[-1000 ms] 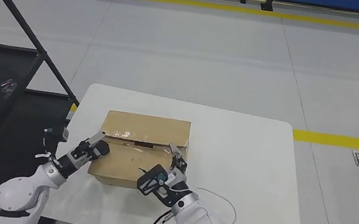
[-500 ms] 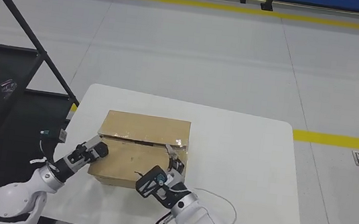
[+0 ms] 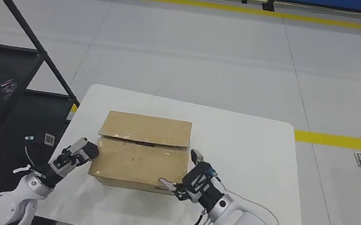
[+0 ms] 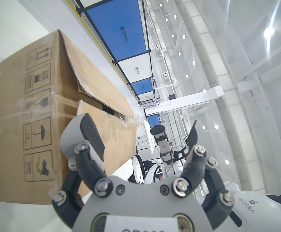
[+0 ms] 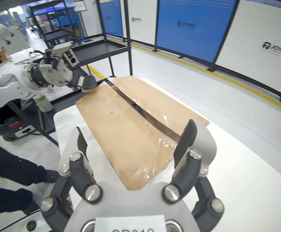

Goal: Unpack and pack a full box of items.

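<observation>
One box [image 3: 142, 150], flap gap [image 5: 142, 111], right wrist view

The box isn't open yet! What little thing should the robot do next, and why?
Probably slide the fingers of the right gripper under the edge of the near flap and lift it. The two top flaps of the box lie almost shut with a dark slit between them. The right gripper and the left gripper are both open, holding nothing, near the box's ends.
</observation>
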You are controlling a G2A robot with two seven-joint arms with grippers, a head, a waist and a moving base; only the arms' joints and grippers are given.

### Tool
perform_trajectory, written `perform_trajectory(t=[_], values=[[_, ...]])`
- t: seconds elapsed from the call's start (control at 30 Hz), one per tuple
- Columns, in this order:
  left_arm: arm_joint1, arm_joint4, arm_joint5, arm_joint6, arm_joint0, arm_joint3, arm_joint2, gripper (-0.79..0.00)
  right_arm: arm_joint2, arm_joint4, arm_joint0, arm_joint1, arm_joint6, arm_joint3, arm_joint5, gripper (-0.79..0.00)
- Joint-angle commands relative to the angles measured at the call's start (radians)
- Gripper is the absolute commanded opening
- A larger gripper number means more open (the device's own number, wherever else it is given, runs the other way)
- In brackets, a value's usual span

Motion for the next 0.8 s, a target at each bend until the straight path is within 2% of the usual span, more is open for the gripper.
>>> perform_trajectory(t=[0.0,0.17,0.23,0.3,0.4,0.53,0.6,0.77], values=[[0.001,-0.005,-0.005,-0.003,0.002,0.005,-0.003,0.000,0.000,0.003,0.004,0.000,0.001,0.001,-0.021,0.000],[0.000,-0.018,-0.019,-0.006,0.008,0.019,-0.004,0.000,0.000,0.003,0.004,0.000,0.001,0.001,-0.021,0.000],[0.000,-0.023,-0.024,-0.010,0.008,0.024,-0.002,0.000,-0.019,-0.058,0.006,0.001,-0.020,-0.007,0.011,0.000],[-0.001,-0.026,-0.030,-0.010,0.010,0.027,0.002,0.000,-0.078,-0.263,0.015,0.004,-0.055,-0.022,0.059,0.000],[-0.001,-0.029,-0.038,-0.009,0.013,0.028,0.005,0.000,-0.208,-0.632,-0.002,0.004,-0.136,-0.012,0.261,0.000],[-0.002,-0.034,-0.048,-0.010,0.018,0.031,0.009,0.000,-0.328,-0.926,0.007,-0.002,-0.146,0.055,0.453,0.000],[-0.002,-0.038,-0.054,-0.010,0.020,0.034,0.010,0.000,-0.355,-0.975,0.017,-0.008,-0.107,0.078,0.483,0.000],[-0.004,-0.070,-0.091,-0.006,0.037,0.048,0.000,0.000,-0.355,-0.975,0.017,-0.008,-0.107,0.078,0.483,0.000]])
